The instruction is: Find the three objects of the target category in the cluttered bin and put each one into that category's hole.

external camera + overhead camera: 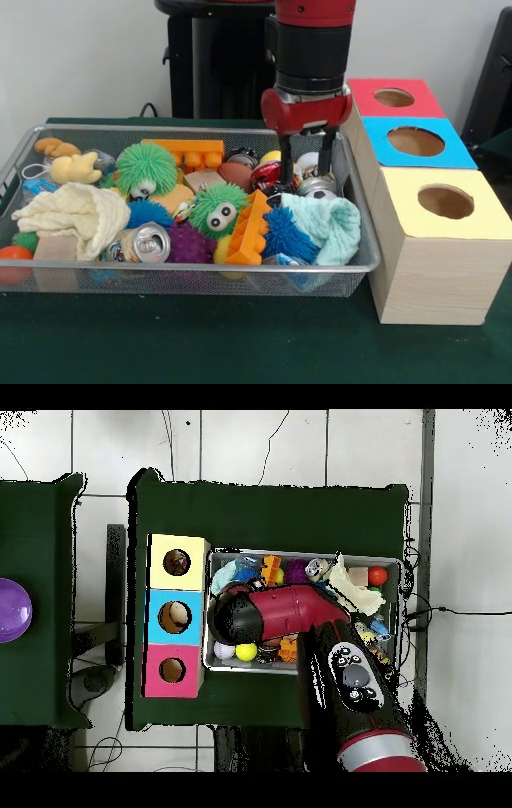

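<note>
Pincer (306, 166) stands open, fingers lowered into the wire bin (364, 260) near its box-side end (around a silver can (318, 186)). Snack packets cannot be identified. Yellow-surrounded hole (446, 202) sits just beside the bin.

We see the arm (300, 609) hiding the bin's (392, 564) middle from overhead, claw (306, 172) tips sunk among clutter, snack packets too buried to tell, arm cut off above
</note>
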Controlling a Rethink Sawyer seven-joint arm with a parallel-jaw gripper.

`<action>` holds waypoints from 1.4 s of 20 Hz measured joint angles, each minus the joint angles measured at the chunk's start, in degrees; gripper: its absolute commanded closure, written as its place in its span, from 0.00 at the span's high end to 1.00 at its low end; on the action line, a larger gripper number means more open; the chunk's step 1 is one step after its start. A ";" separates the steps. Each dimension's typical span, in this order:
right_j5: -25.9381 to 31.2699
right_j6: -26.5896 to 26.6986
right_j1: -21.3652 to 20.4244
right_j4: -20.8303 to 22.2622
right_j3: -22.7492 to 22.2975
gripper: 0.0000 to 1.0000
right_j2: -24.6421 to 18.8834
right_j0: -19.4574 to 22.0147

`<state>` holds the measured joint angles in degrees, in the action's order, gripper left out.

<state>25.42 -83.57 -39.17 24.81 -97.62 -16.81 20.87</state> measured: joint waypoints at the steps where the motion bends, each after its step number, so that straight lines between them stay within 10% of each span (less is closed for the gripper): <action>1: 0.00 0.00 0.13 0.29 -0.04 1.00 -0.39 0.16; 11: 2.84 2.48 3.37 5.90 -1.63 1.00 -11.15 8.33; 28: 11.96 4.10 5.52 10.96 -4.16 1.00 -15.92 11.55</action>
<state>37.38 -79.48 -33.65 35.77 -101.78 -32.73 32.42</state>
